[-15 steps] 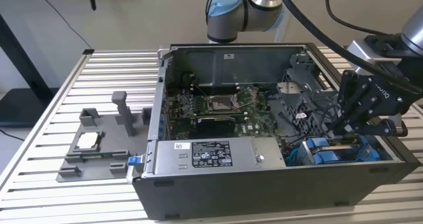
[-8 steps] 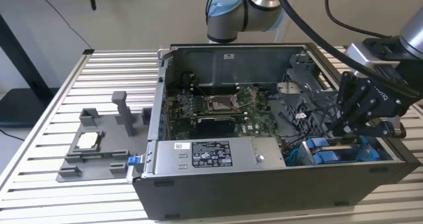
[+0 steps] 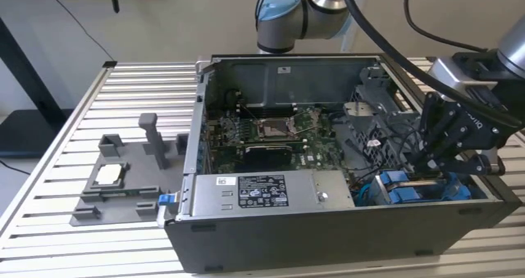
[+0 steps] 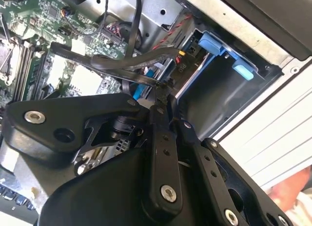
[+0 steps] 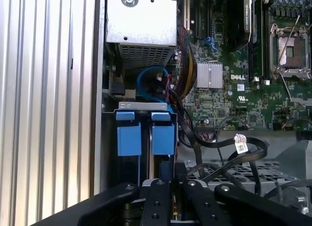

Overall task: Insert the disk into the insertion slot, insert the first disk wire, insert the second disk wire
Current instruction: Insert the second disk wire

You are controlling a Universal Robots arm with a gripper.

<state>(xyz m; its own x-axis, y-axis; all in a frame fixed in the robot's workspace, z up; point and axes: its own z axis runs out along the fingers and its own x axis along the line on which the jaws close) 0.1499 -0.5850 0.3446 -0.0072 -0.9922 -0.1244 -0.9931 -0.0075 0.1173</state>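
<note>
On the exterior view's left, our grey slatted metal table (image 3: 66,167); rightward, the black computer case (image 3: 328,235). The blue-framed silver disk (image 3: 418,189) sits in the insertion slot (image 5: 146,109). Our black gripper (image 3: 432,165) hovers above, nearly closed. We judge wiring is next, with a connector already grasped.

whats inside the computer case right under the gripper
Under the gripper, the computer case holds blue plastic tabs at the drive bay, with black cables looping beside them. The gripper's black linkage covers the bay's far end, but the disk can still be made out.
</note>
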